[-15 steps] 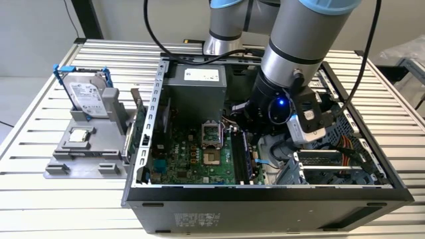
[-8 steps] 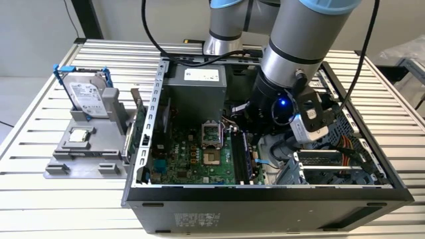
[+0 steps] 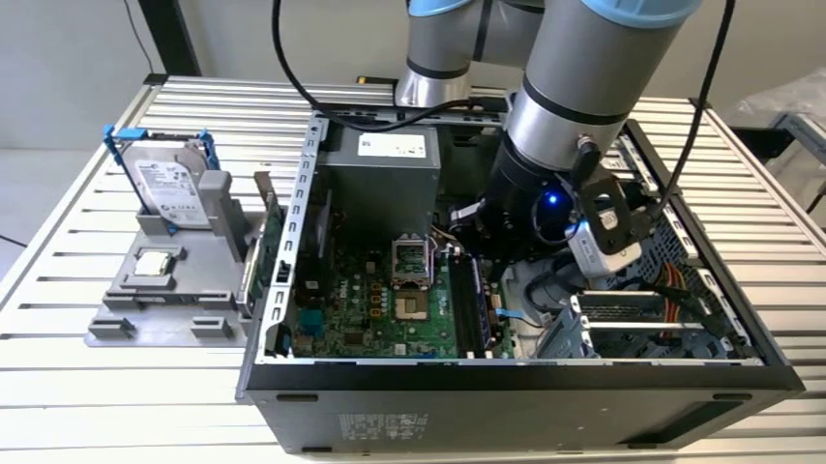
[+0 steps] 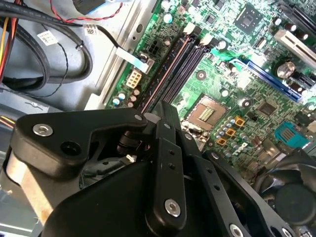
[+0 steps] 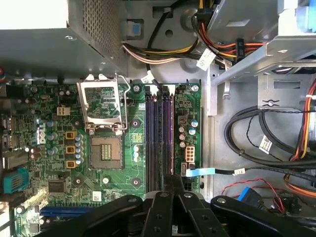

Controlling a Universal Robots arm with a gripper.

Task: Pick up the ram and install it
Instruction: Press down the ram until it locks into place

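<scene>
The ram (image 5: 171,138) is a thin dark stick seen edge-on, standing in one of the black motherboard slots (image 5: 153,138) beside the processor socket. The second wrist view shows the ram (image 4: 165,74) as a reddish-edged strip in the slot row (image 4: 185,69). My gripper (image 5: 173,178) hangs over the near end of that stick with its two black fingers pressed together. Whether it touches the ram I cannot tell. In the second wrist view the gripper (image 4: 165,106) points down at the same slot. The exterior view has the arm's wrist (image 3: 529,208) reaching down into the open computer case.
The open processor socket (image 5: 106,148) lies beside the slots. Cable bundles (image 5: 256,133) and a drive cage crowd the other side. Behind stands the power supply (image 3: 381,184). Outside the case, a grey fixture (image 3: 168,309) holds a blue-framed hard drive (image 3: 172,188) and a square processor chip (image 3: 155,261).
</scene>
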